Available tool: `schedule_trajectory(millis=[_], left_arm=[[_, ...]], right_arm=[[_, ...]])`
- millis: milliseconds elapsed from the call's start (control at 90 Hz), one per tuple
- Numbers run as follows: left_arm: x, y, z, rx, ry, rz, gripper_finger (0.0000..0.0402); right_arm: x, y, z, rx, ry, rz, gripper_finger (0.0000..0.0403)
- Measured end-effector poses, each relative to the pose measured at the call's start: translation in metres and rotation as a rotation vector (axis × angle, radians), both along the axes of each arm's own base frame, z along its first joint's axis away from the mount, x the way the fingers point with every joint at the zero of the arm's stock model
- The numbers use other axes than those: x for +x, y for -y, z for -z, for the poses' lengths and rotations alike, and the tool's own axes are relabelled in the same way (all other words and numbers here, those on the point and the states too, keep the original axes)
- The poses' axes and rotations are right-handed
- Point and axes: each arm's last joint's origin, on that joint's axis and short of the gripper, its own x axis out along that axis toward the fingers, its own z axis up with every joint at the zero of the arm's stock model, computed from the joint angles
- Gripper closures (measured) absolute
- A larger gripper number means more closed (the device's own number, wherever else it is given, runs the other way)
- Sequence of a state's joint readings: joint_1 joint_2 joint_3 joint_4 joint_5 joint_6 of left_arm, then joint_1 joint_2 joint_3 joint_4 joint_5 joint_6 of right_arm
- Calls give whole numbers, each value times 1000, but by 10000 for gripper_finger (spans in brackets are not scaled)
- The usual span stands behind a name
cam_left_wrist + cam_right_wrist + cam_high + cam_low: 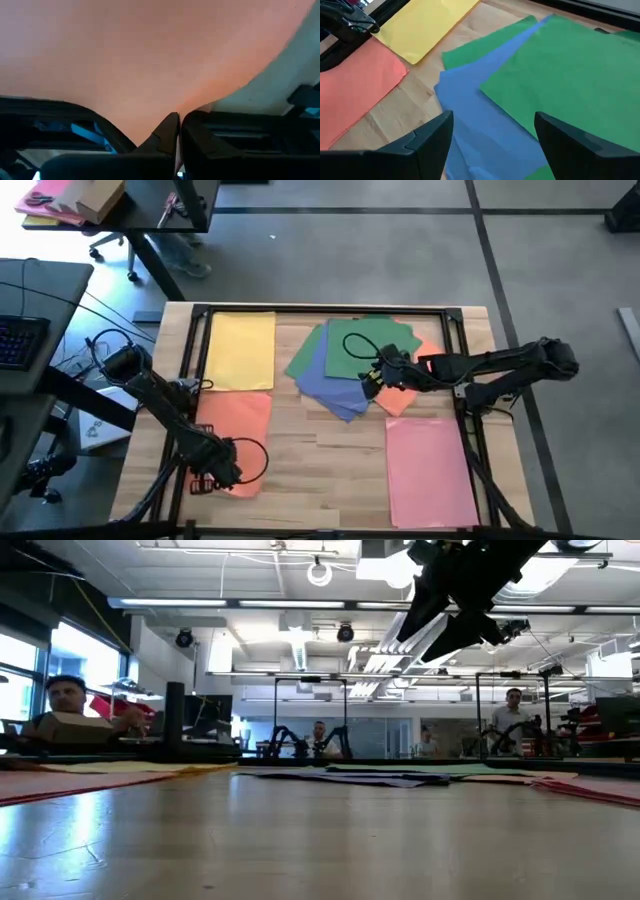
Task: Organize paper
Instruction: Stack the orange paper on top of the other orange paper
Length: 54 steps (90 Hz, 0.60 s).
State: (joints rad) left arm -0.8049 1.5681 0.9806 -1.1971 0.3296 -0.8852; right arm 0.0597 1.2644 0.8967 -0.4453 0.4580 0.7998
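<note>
Two tools: left tool (215,477) closed, low on orange sheet (235,425); right tool (372,378) spread above green sheet (570,75).

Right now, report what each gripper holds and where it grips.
The left gripper is shut on the orange sheet at its near edge. The right gripper is open above the mixed pile, holding nothing.

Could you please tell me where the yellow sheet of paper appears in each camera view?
High view: yellow rectangular paper sheet, upper left of table.
Low view: thin yellowish edge, far left.
Left wrist view: not visible.
Right wrist view: top left.
Shared landmark: the orange paper sheet beside it.
</note>
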Motion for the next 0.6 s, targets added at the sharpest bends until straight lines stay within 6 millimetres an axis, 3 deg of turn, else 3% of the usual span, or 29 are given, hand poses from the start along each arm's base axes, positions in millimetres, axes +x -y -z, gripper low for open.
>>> schedule_trajectory(millis=[600], left_arm=[[15, 0, 1, -60, 65, -99, 402]], right_arm=[[0, 0, 0, -9, -6, -10, 139]])
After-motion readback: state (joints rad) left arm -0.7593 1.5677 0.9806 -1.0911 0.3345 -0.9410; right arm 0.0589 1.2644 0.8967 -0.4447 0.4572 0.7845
